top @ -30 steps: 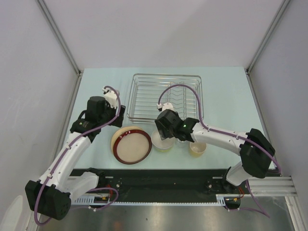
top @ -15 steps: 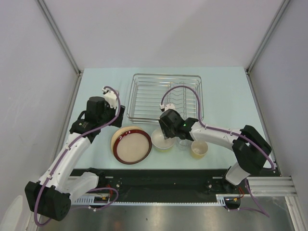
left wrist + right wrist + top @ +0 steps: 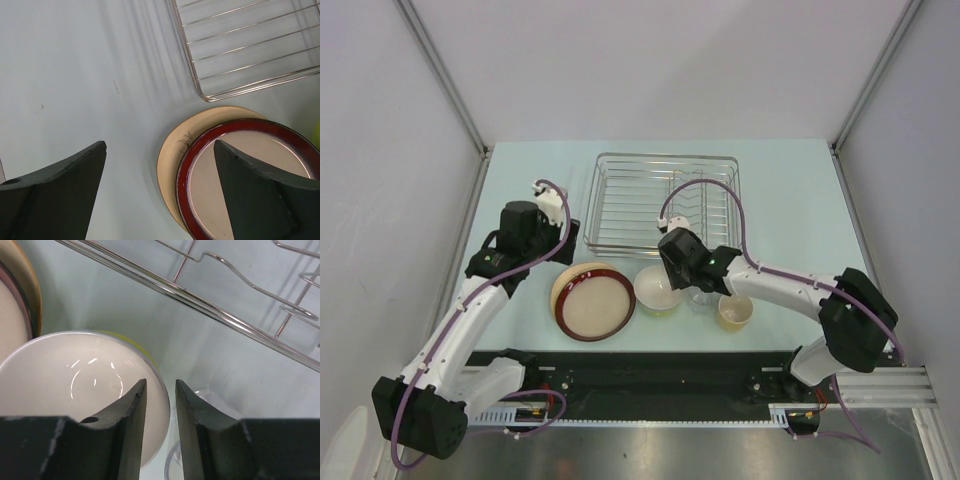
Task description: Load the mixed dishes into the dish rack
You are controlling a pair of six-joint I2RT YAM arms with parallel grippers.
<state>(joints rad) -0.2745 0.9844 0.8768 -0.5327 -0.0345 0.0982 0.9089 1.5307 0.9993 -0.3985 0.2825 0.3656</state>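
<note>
The silver wire dish rack point(image 3: 665, 205) stands at the back middle with no dishes in it. The dark-red-rimmed plate point(image 3: 593, 302) lies on the leaf-pattern plate point(image 3: 560, 288). The white bowl point(image 3: 656, 292), the clear glass point(image 3: 705, 297) and the yellowish cup point(image 3: 734, 312) stand in a row to the right. My left gripper point(image 3: 568, 243) is wide open, hovering above the table beside the plates point(image 3: 250, 170). My right gripper point(image 3: 683, 280) is narrowly open, straddling the bowl's right rim point(image 3: 75, 375), one finger over the bowl, the other between the bowl and the glass point(image 3: 215, 397).
The rack's near rail point(image 3: 200, 300) runs just beyond my right fingers, and its corner point(image 3: 200, 92) lies just beyond the plates. The leaf plate's edge point(image 3: 172, 155) sticks out left of the red one. The black rail runs along the table's near edge point(image 3: 650, 375).
My right gripper has shifted slightly right, at the bowl's right rim by the glass. The left arm and the dishes have not moved.
</note>
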